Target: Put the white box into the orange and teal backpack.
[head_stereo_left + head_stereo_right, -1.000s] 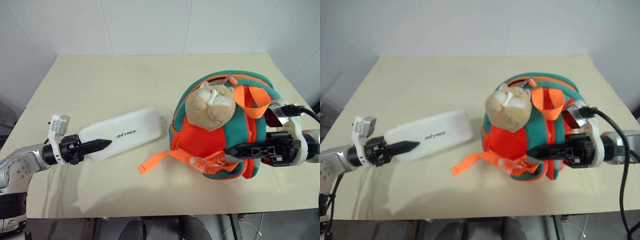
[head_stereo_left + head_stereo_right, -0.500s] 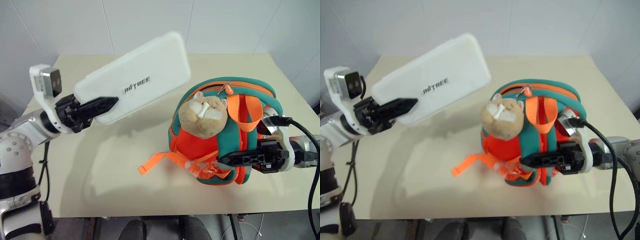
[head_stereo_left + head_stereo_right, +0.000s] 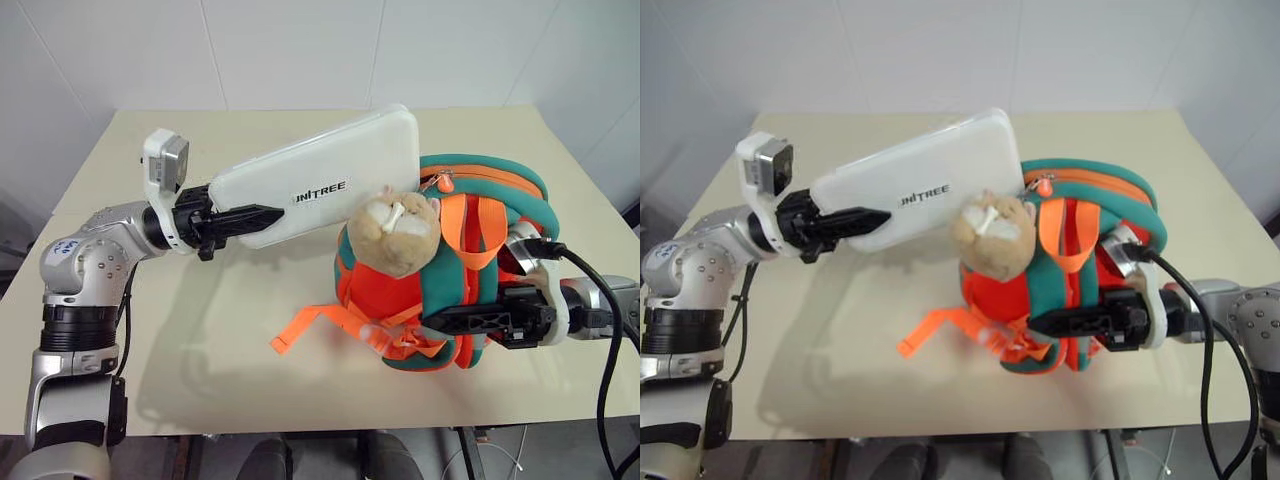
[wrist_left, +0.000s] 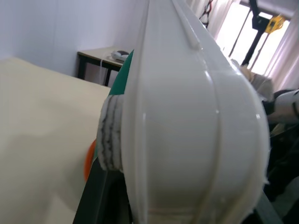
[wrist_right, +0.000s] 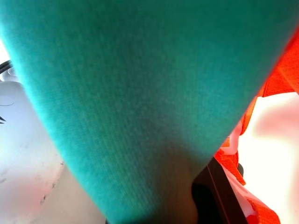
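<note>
The left gripper [image 3: 262, 215] clamps the white box [image 3: 330, 177] by one end, clear of the tabletop [image 3: 200, 330]. The box's far end reaches the orange and teal backpack [image 3: 470, 290]. The right gripper [image 3: 440, 322], nearly closed, pinches the backpack's fabric near the tabletop's right edge.

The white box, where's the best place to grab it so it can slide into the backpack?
Probably at one short end, coming from the side away from the orange and teal backpack. The white box is long and flat, so a pinch across its thin faces fits. The left gripper holds it just so, leaving the far end free beside the plush head. The right gripper grips the backpack.
</note>
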Controlling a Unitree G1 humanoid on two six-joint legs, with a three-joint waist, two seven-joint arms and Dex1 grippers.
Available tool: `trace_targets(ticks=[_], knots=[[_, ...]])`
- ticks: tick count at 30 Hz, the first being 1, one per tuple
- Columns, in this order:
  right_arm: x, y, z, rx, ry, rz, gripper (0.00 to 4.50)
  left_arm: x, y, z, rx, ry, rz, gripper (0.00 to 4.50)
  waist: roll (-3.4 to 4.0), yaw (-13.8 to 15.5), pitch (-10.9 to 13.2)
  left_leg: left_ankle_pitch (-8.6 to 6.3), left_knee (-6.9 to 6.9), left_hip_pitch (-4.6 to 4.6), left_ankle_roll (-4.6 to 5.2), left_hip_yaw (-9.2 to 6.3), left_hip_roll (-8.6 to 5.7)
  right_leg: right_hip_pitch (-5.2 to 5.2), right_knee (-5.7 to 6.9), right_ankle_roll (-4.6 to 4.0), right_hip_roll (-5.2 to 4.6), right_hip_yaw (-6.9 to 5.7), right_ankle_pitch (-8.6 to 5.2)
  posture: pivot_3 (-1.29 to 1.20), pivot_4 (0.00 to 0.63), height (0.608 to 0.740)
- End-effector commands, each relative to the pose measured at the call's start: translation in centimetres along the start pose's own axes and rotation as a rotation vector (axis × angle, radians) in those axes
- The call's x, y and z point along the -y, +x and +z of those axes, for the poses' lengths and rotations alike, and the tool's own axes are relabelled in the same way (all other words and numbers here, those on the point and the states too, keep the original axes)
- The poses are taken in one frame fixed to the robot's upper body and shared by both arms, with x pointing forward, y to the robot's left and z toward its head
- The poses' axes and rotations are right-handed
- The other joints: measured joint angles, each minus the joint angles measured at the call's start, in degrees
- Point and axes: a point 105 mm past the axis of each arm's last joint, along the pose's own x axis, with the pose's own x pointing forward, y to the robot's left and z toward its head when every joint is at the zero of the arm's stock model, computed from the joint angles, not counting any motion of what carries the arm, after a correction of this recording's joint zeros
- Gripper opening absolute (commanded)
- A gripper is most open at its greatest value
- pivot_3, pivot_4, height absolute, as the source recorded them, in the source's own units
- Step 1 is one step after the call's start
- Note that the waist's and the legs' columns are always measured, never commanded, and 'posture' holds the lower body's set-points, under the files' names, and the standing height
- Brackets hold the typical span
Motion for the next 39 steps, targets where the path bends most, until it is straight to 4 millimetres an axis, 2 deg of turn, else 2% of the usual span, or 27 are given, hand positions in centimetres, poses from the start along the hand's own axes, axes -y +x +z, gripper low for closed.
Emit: trace_targets(ticks=[1,5,9,14,21,27,33,36,39], knots=[[-1.2,0.3,0.2,0.008,-0.038,0.032,0.59,-1.1,-0.2,-0.1,-0.071,0.106,0.061,1.23,-0.01,0.13,-0.01,0.00,0.01,0.00,0.00,-0.01,0.00,0.00,0.01,0.00,0.00,0.00,0.00,0.00,0.150,0.740],[-1.3,0.4,0.2,0.013,-0.040,0.031,0.59,-2.2,-0.9,0.8,-0.093,0.168,0.104,1.23,-0.02,0.38,-0.01,-0.03,0.04,-0.01,0.05,-0.01,0.00,0.00,0.02,0.01,0.00,0.00,0.01,0.00,0.150,0.740],[-1.3,0.6,0.2,0.018,-0.041,0.032,0.59,-2.5,-1.2,0.7,-0.168,0.202,0.097,1.23,-0.02,0.63,-0.02,-0.03,0.04,-0.02,0.06,-0.01,0.00,0.00,0.01,0.02,0.01,0.00,0.02,0.00,0.150,0.740],[-1.3,0.8,0.2,0.021,-0.042,0.038,0.59,-3.1,-0.6,1.1,-0.230,0.281,0.086,1.23,-0.03,0.93,-0.02,-0.04,0.05,-0.03,0.07,0.00,0.00,0.00,0.00,0.02,0.02,-0.01,0.02,0.00,0.150,0.740],[-1.5,0.9,0.2,0.025,-0.040,0.040,0.59,-4.3,0.7,3.0,-0.190,0.383,0.122,1.23,-0.05,1.19,-0.01,-0.03,0.11,-0.08,0.08,-0.01,-0.02,0.00,0.01,0.06,0.01,-0.01,0.04,0.00,0.150,0.740],[-1.5,0.9,0.2,0.027,-0.037,0.037,0.59,-3.2,1.4,0.4,-0.345,0.339,-0.032,1.23,-0.05,1.15,-0.01,-0.03,0.10,-0.08,0.07,0.00,-0.01,-0.01,-0.01,0.07,0.02,-0.01,0.04,0.00,0.150,0.740],[-1.4,1.1,0.3,0.026,-0.038,0.044,0.59,-2.0,2.7,-1.0,-0.422,0.295,-0.178,1.23,-0.05,1.15,-0.01,-0.04,0.14,-0.09,0.10,0.00,-0.01,0.00,0.02,0.07,0.02,-0.01,0.04,0.00,0.150,0.740],[-1.4,1.1,0.3,0.025,-0.037,0.046,0.59,-2.4,4.1,-0.9,-0.417,0.305,-0.193,1.23,-0.05,1.23,-0.01,-0.07,0.14,-0.10,0.15,0.00,-0.01,0.00,0.02,0.07,0.03,-0.01,0.04,0.00,0.150,0.740],[-1.4,1.2,0.2,0.022,-0.034,0.053,0.59,-2.9,6.6,-0.8,-0.388,0.312,-0.205,1.23,-0.05,1.31,-0.01,-0.12,0.17,-0.13,0.24,-0.01,-0.03,-0.01,0.02,0.07,0.02,-0.02,0.04,0.00,0.150,0.740]])
